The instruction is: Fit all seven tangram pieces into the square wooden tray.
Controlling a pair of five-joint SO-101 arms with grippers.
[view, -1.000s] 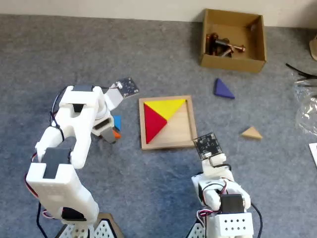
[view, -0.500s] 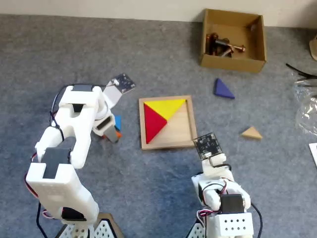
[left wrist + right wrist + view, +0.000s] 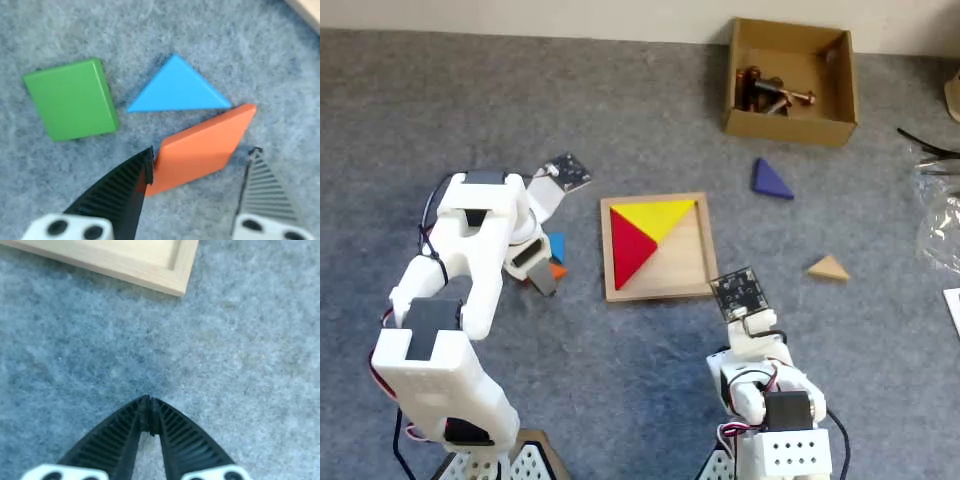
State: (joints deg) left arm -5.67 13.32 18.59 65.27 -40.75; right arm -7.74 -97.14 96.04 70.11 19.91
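Observation:
The square wooden tray (image 3: 703,251) lies mid-table with a yellow triangle (image 3: 653,216) and a red triangle (image 3: 629,250) in it. Left of it, my left gripper (image 3: 200,156) hangs open over an orange parallelogram (image 3: 200,148), one finger at each side of the piece, apart from it. A light blue triangle (image 3: 177,92) and a green square (image 3: 70,99) lie just beyond. The blue triangle (image 3: 556,246) and an orange edge (image 3: 557,270) peek out beside the left arm. My right gripper (image 3: 149,416) rests shut on the carpet near the tray corner (image 3: 181,276). A dark blue triangle (image 3: 770,180) and a tan triangle (image 3: 828,268) lie right of the tray.
A cardboard box (image 3: 790,82) with metal parts stands at the back right. Clear plastic wrap (image 3: 942,228) and dark cables (image 3: 924,145) sit at the right edge. Grey carpet covers the table, with open room in front of the tray.
The left arm's wrist has turned and shifted slightly over the pieces left of the tray. The right arm has kept still.

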